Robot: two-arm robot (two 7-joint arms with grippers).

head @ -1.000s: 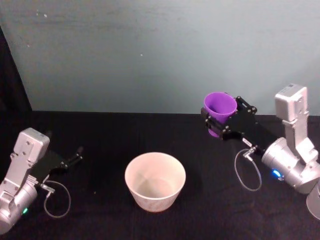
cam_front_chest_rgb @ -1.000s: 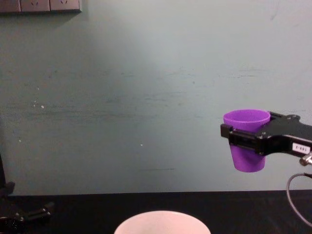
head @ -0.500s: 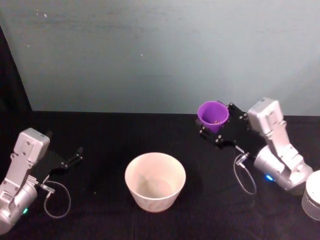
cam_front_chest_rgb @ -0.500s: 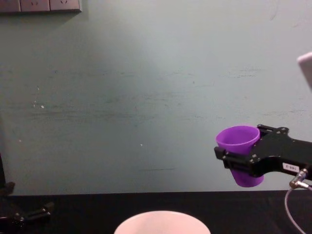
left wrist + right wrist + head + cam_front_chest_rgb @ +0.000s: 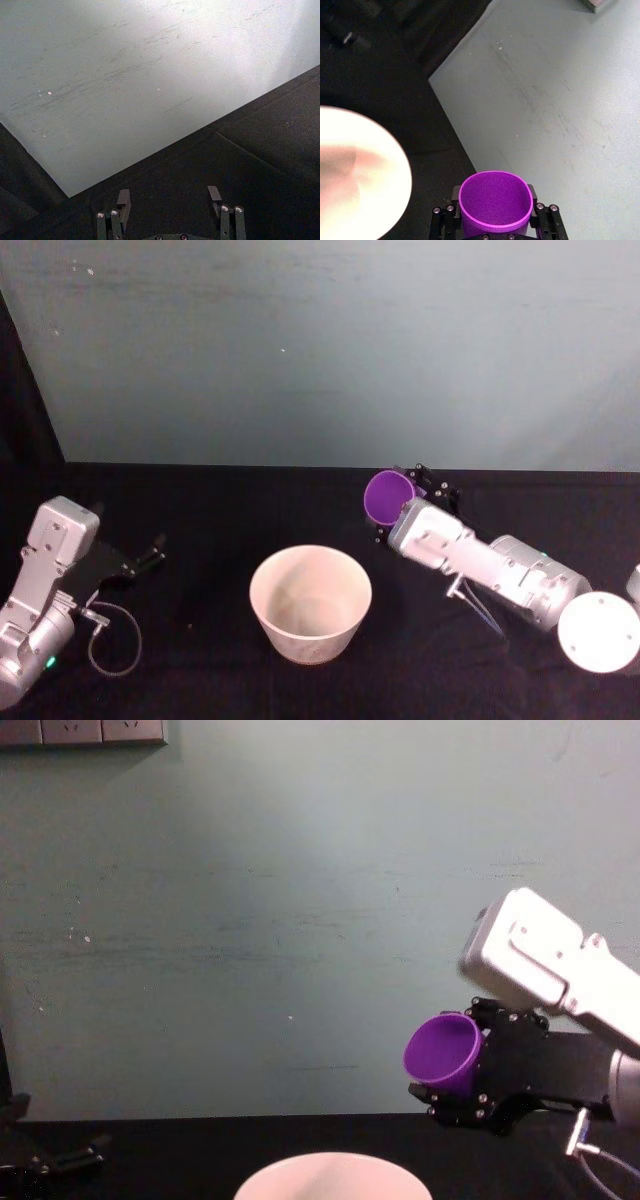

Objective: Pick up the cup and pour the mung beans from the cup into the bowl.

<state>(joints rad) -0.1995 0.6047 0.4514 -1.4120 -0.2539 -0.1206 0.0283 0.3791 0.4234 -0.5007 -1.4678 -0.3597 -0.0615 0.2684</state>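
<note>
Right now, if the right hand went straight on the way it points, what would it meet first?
Probably the teal wall: the right hand, shut on the cup, aims past the bowl, not over it.

Nothing legible in any view: no text, label, brand, number or sign. Outer wall of the cup (image 5: 443,1048) is plain purple, and the wall of the bowl (image 5: 310,618) is plain and unmarked.

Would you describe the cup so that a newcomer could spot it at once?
On the black table before the teal wall stands a pale bowl. Right of it, the right hand holds the cup in the air: small, bright purple, tipped toward the bowl.
</note>
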